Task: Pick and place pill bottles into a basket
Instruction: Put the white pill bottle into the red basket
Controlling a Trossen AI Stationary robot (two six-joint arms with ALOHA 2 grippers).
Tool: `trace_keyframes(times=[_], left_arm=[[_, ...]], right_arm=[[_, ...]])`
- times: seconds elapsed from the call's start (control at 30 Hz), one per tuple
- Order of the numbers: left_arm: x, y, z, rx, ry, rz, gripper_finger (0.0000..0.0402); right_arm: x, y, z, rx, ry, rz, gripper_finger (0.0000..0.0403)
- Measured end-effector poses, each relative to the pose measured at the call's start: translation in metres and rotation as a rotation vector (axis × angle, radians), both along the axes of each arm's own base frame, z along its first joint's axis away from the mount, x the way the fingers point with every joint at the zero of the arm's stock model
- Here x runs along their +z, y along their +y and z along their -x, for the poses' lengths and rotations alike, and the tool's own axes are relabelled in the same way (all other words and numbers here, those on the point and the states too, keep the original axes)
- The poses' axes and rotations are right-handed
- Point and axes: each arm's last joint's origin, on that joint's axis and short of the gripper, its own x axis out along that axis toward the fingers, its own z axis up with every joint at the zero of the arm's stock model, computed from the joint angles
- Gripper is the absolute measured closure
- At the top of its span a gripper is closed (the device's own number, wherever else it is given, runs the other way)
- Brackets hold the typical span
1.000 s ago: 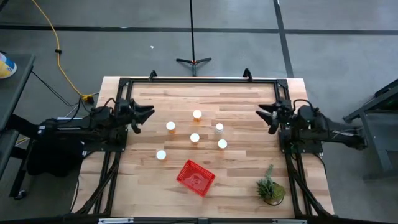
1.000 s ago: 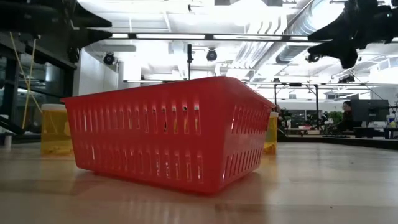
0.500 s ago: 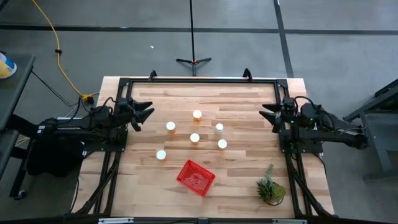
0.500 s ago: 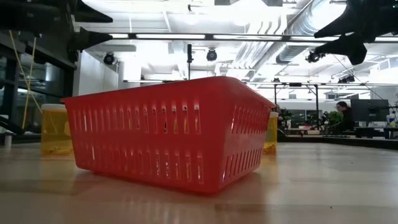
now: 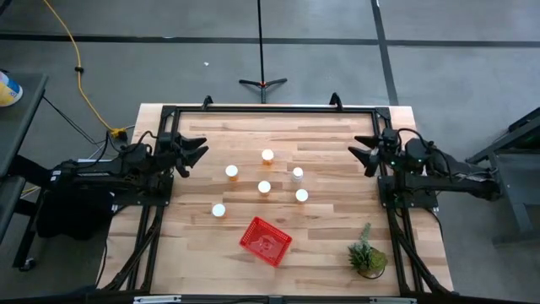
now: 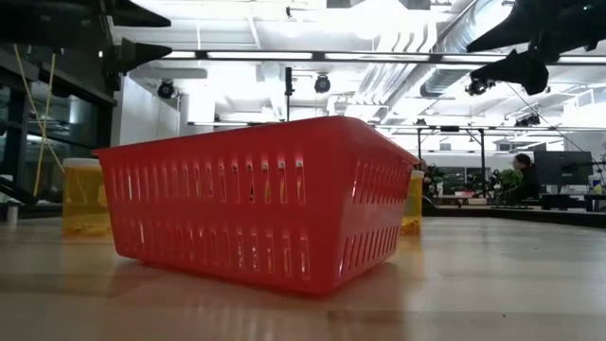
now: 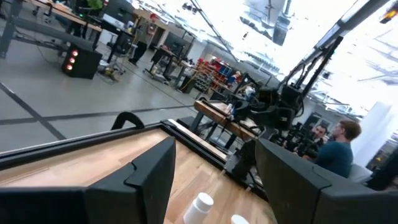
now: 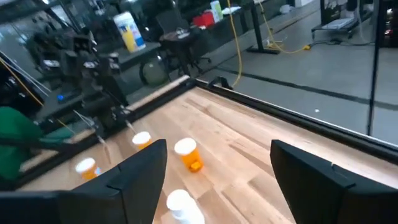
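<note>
Workshop floor and overhead ducts surround the wooden tabletop point(image 5: 329, 219). From above, six pill bottles point(image 5: 264, 187) stand spread across its middle, well apart from the red basket point(image 5: 266, 240) nearer the front edge, with a potted plant point(image 5: 367, 257) off to its right. At table height the basket point(image 6: 251, 199) fills the view and hides most bottles; only amber bodies peek past its sides. Left end effector point(image 5: 196, 153) hovers at the left edge, right end effector point(image 5: 364, 152) at the right edge; both have fingers spread and hold nothing. A seated person point(image 7: 336, 152) shows in the left wrist view
</note>
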Motion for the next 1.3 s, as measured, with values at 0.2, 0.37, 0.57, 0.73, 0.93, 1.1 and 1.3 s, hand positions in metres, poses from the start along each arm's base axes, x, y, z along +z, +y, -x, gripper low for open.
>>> trace_keyframes(times=[0.2, 0.37, 0.57, 0.73, 0.93, 1.1, 1.3], left_arm=[[-0.004, -0.002, -0.002, -0.067, 0.050, -0.023, 0.0146], [-0.004, -0.002, -0.003, -0.081, 0.050, -0.021, 0.0149], [-0.005, -0.002, -0.003, -0.080, 0.059, -0.020, 0.0151], [-0.006, -0.002, -0.003, -0.077, 0.072, -0.018, 0.0153], [-0.006, -0.002, -0.003, -0.078, 0.070, -0.012, 0.0157], [-0.006, -0.002, -0.003, -0.079, 0.064, 0.002, 0.0158], [-0.006, -0.002, -0.003, -0.081, 0.063, 0.005, 0.0158]], right_arm=[[-0.007, 0.000, -0.015, 0.066, 0.082, -0.045, 0.0125], [-0.008, 0.000, -0.027, 0.128, 0.095, -0.053, 0.0125], [-0.005, 0.001, -0.042, 0.240, 0.081, -0.010, 0.0125], [0.006, 0.000, -0.051, 0.264, 0.141, 0.054, 0.0125], [0.016, -0.002, -0.060, 0.270, 0.256, 0.073, 0.0125], [0.016, -0.002, -0.070, 0.325, 0.318, 0.052, 0.0125], [0.016, 0.001, -0.086, 0.367, 0.373, 0.051, 0.0125]])
